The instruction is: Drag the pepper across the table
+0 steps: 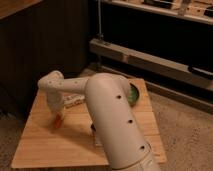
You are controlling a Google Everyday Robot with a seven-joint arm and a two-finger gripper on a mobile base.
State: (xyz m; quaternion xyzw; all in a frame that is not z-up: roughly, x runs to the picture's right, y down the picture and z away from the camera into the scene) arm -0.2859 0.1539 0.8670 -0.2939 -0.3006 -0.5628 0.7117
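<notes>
The pepper [58, 121] is a small orange-red piece lying on the left part of the light wooden table [45, 150]. My gripper [56, 116] hangs down from the white arm [112, 120] and sits right on top of the pepper, hiding its upper part. The arm's bulk covers the middle of the table.
A green bowl [134, 94] stands at the table's far right, half hidden by the arm. A pale piece [75, 100] lies just right of the gripper. Dark cabinets stand behind and a metal shelf rail [150, 60] runs at the back right. The floor surrounds the table.
</notes>
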